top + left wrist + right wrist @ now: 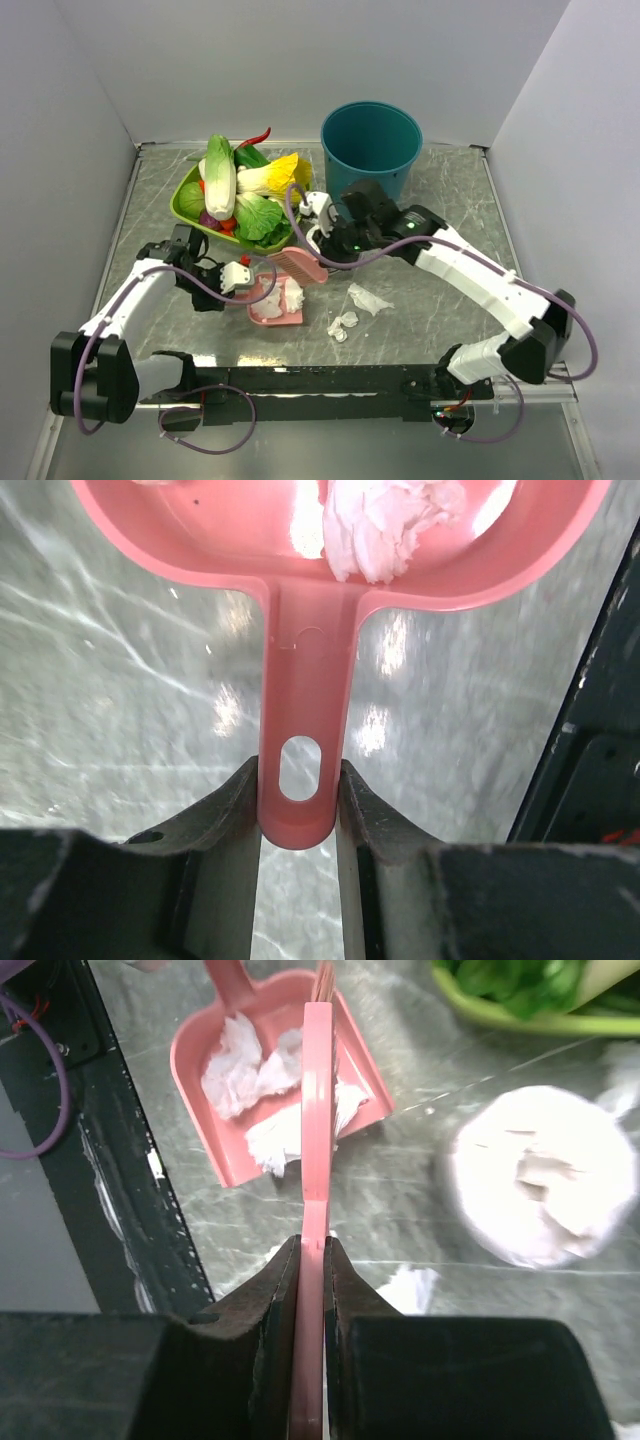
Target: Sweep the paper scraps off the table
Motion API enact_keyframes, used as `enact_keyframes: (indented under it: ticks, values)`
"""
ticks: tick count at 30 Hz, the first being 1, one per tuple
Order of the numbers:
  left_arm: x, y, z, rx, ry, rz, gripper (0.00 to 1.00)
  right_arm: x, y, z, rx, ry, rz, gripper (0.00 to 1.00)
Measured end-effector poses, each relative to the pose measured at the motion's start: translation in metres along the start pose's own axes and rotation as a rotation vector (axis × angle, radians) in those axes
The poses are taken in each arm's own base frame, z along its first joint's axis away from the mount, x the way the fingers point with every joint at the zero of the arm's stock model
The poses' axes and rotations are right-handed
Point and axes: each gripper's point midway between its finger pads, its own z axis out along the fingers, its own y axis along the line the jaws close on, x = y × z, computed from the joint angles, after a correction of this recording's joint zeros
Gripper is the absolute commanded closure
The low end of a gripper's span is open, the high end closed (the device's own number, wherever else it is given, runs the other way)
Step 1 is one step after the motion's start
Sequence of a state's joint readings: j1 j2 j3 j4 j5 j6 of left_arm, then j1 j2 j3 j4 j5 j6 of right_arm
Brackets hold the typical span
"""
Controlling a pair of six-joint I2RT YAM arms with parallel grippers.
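My left gripper (pixel 250 278) is shut on the handle of the pink dustpan (pixel 268 315), which lies on the grey marble table (pixel 440 190); in the left wrist view the fingers (pixel 240 800) clamp the handle (pixel 305 680). White paper scraps (pixel 292 295) lie in the pan and show in the wrist views too (pixel 385 520) (pixel 235 1070). My right gripper (pixel 320 243) is shut on the pink brush (pixel 300 265), whose head (pixel 317 1110) is over the pan's mouth. Loose scraps lie on the table to the right (pixel 370 298) (pixel 343 325), one near the brush (pixel 410 1285).
A teal bucket (pixel 370 145) stands at the back centre. A green tray (pixel 185 200) of vegetables sits at back left, just behind the dustpan. A white tissue roll (pixel 540 1190) stands right of the brush in the right wrist view. The black base rail (pixel 330 380) runs along the near edge.
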State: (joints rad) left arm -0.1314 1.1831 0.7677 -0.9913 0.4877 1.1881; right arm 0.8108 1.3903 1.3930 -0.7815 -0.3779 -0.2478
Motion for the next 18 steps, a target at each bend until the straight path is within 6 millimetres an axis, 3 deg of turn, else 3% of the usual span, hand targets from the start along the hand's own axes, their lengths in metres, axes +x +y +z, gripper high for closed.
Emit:
enact_keyframes:
  ticks: [5,10,18]
  values:
    - [-0.020,0.002,-0.002,-0.044,-0.066,-0.016,0.99,-0.011,0.003,-0.030,0.031,-0.071,-0.058,1.00]
    - [-0.026,0.004,-0.006,-0.075,-0.087,-0.027,0.99,-0.014,0.003,-0.048,0.067,-0.106,-0.064,1.00]
    - [-0.030,-0.008,-0.018,-0.118,-0.111,0.002,0.99,0.002,-0.003,-0.052,0.116,-0.086,-0.052,1.00]
